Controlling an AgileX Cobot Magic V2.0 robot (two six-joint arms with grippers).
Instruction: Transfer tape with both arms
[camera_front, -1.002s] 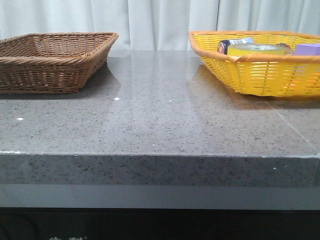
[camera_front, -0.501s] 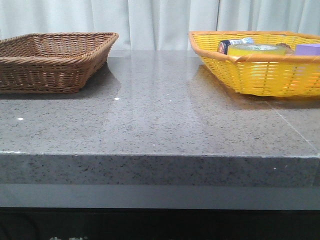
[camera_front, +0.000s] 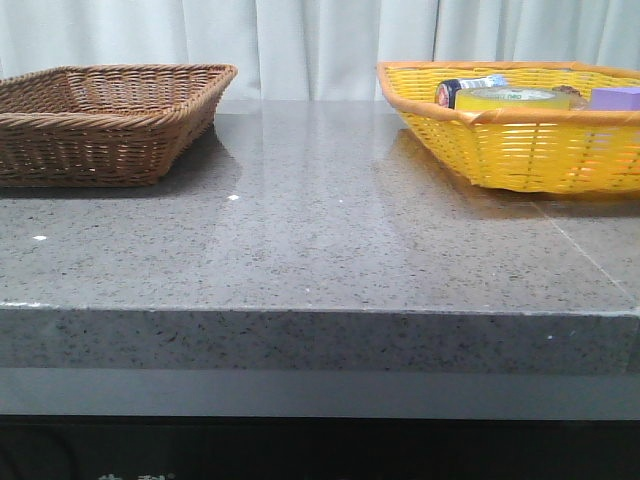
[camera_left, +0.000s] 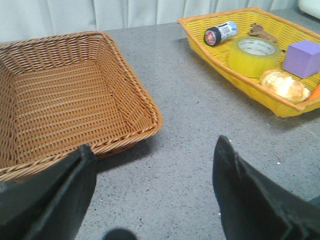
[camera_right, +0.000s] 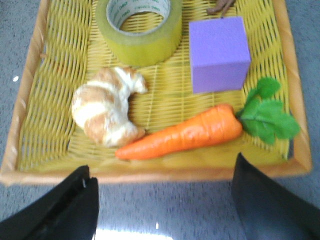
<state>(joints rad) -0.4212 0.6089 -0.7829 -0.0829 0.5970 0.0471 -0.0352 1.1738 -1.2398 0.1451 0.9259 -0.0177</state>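
A speckled grey stone table (camera_front: 330, 240) carries a brown wicker basket (camera_front: 100, 125) and a yellow basket (camera_front: 520, 150).

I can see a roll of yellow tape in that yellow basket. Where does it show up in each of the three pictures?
Front view: the tape peeks over the yellow basket rim at upper right, next to the small bottle.
Left wrist view: upper right, in the basket, beside the purple block.
Right wrist view: top centre, beyond the croissant.
Shared landmark: the purple block, in all three views.
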